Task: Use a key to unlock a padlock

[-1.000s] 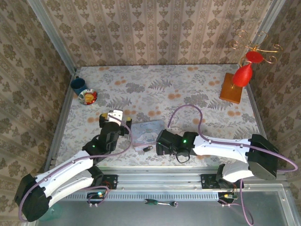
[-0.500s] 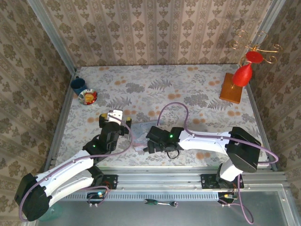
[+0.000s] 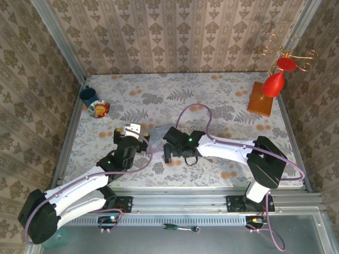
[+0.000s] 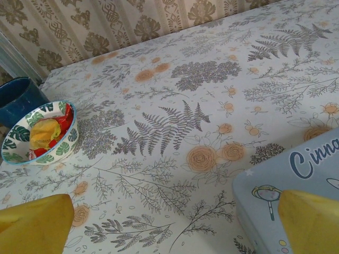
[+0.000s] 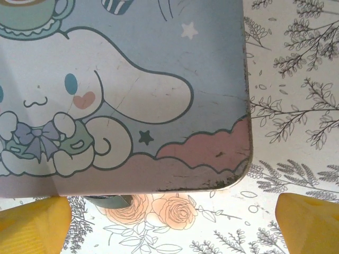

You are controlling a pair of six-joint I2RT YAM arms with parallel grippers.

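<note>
The floral table [image 3: 212, 100] is hemmed in by patterned walls. A pastel tin [image 5: 122, 90] is seen toward the near edge, left of middle. The right gripper [image 5: 169, 211] is poised over the tin's corner, jaws spread wide, with nothing gripped. The left gripper [image 4: 175, 222] is likewise wide and empty, just beside the tin. The padlock cannot be fixed for certain; a small dark piece [image 5: 108, 200] at the tin's edge may be it. The approach is judged underway. Next, lock and key must be found and grasped.
</note>
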